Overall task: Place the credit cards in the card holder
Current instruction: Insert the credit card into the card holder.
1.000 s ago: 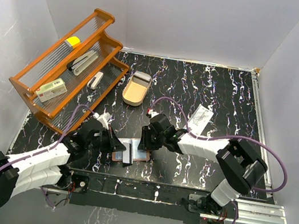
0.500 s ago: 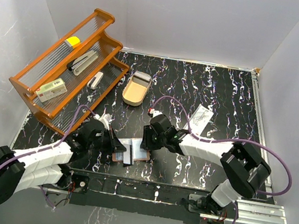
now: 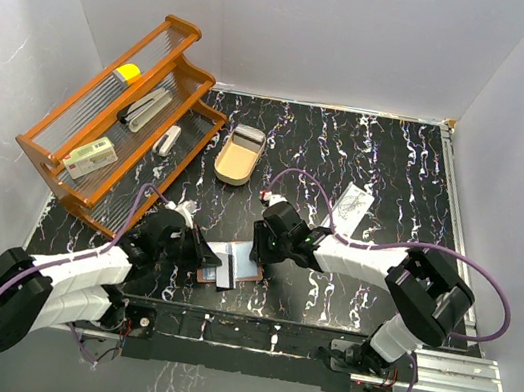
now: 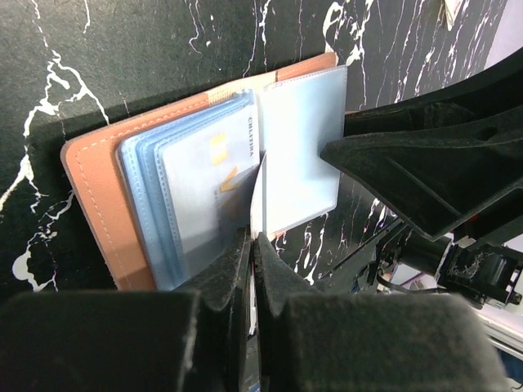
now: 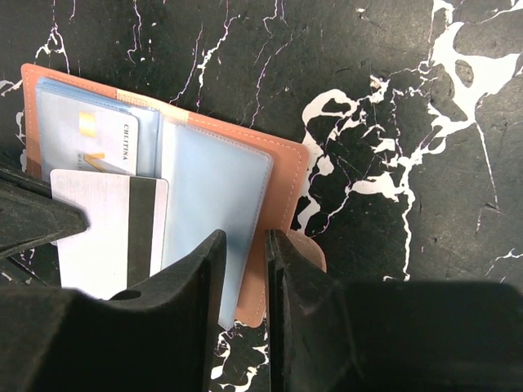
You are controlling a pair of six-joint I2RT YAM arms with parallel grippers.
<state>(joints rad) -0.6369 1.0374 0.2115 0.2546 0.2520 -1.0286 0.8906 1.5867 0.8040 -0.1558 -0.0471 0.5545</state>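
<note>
The reddish-brown card holder [image 3: 246,276] lies open near the table's front edge, its pale clear pockets up [image 4: 90,196] [image 5: 286,180]. A pale blue card [image 4: 208,188] sits in a left pocket [image 5: 106,135]. My left gripper [image 3: 203,252] [image 4: 255,237] is shut on a white credit card with a dark stripe [image 5: 98,237], seen edge-on in the left wrist view [image 4: 261,192], held at the holder's middle fold. My right gripper [image 3: 257,254] [image 5: 245,237] has its jaws nearly together, tips on the holder's right half. Another white printed card [image 3: 351,207] lies to the right.
A large orange wire rack [image 3: 113,119] stands at the back left with a cream box [image 3: 89,157], a dark tool [image 3: 143,109] and a yellow item [image 3: 127,73] in it. A tan oval tray [image 3: 238,156] sits beside it. White walls enclose the table.
My left gripper has lowered a little with the white card, closer to the holder's fold. The right gripper has stayed on the holder's right half, barely moving.
</note>
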